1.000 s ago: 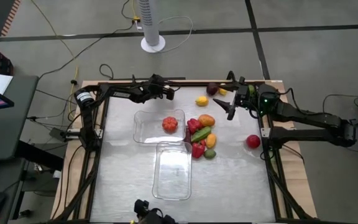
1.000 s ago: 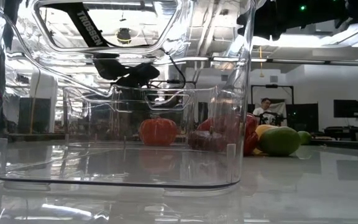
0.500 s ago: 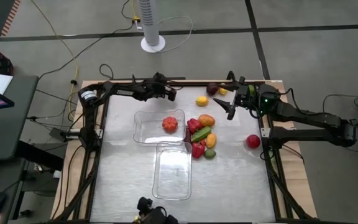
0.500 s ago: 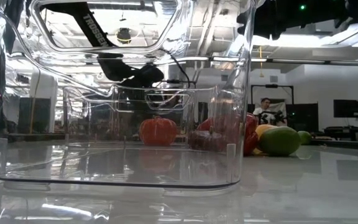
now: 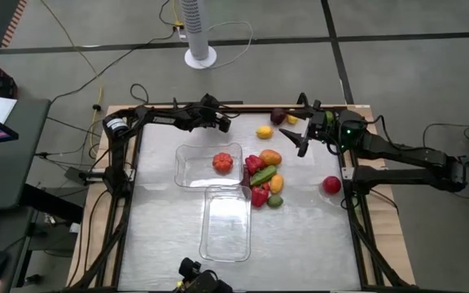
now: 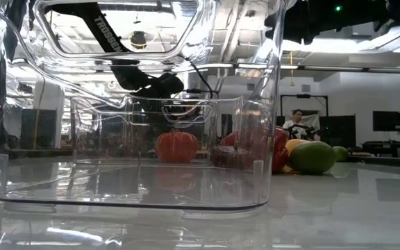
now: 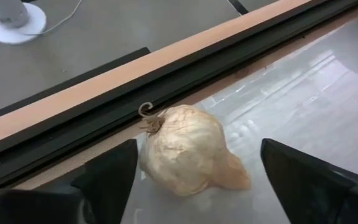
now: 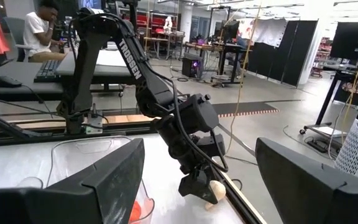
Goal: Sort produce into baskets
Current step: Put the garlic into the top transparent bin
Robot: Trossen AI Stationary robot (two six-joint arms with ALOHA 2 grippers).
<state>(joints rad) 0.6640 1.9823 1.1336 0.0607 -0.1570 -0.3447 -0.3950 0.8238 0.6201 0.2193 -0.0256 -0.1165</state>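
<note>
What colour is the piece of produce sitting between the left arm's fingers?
Whitish cream, like a garlic bulb; the left wrist view shows it best.

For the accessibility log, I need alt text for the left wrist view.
A whitish garlic bulb lies on the shiny table near its dark edge rail, between the open left tool's two dark fingers.

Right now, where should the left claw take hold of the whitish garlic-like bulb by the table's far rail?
Across the round middle of the whitish garlic-like bulb, coming at a slant from above. It lies on its side, curled stem toward the black rail, between the open left claw fingers.
</note>
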